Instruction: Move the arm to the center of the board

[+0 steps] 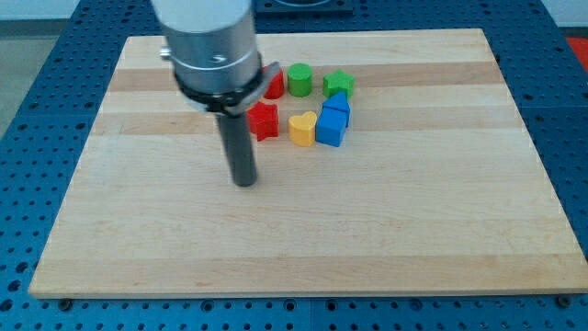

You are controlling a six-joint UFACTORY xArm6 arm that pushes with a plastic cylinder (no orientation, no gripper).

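Observation:
My tip (244,182) rests on the wooden board (303,239), left of the board's middle. A cluster of blocks lies up and to the right of it. The red star block (264,120) is nearest, just right of the rod. Next to it sit the yellow heart block (301,129) and a blue cube (332,128), with a second blue block (338,103) behind. Above them are a green cylinder (299,79), a green star (338,84) and a red block (274,86) partly hidden by the arm. The tip touches no block.
The arm's grey and black body (209,46) covers the board's upper left. A blue perforated table (570,119) surrounds the board on all sides.

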